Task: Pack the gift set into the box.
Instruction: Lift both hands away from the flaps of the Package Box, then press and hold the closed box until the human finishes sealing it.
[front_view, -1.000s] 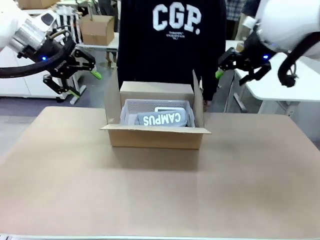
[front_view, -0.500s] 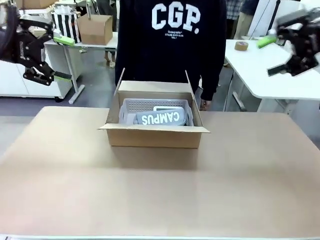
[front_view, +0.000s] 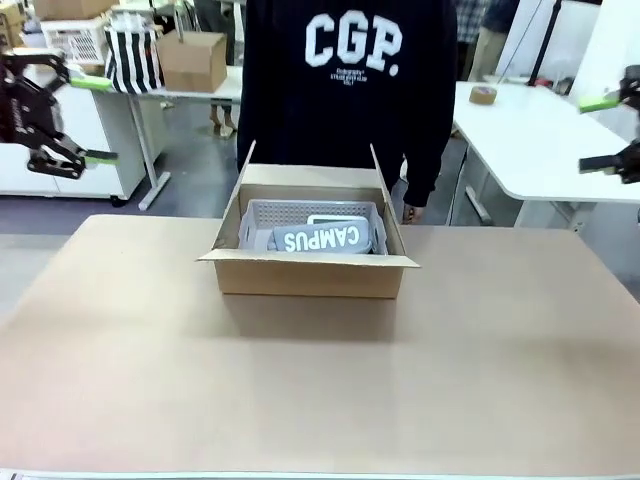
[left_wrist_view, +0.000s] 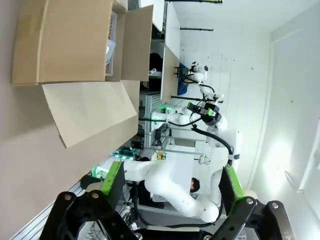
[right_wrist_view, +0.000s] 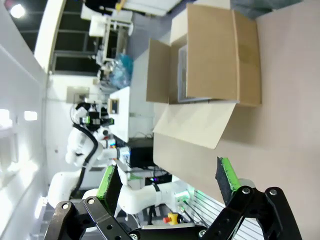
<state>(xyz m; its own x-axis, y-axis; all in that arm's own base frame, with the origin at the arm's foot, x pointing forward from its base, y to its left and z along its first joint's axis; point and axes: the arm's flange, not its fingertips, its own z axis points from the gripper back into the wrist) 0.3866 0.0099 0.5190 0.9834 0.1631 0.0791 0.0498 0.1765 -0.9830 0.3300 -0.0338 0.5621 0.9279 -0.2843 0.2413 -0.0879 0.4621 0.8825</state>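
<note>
Midway between our left pincer (front_view: 95, 118) and right pincer (front_view: 598, 132), well apart from both, the gift set (front_view: 320, 237) lies inside the box (front_view: 310, 275). Both pincers hang spread and empty. We judge packing done, and drawing our arms back to rest comes next.

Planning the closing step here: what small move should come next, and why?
Probably keep the left pincer drawn back from the box and let it rest. The gift set already lies inside, the flaps are open, and both the left and the right pincer are open, empty and off to the sides.
</note>
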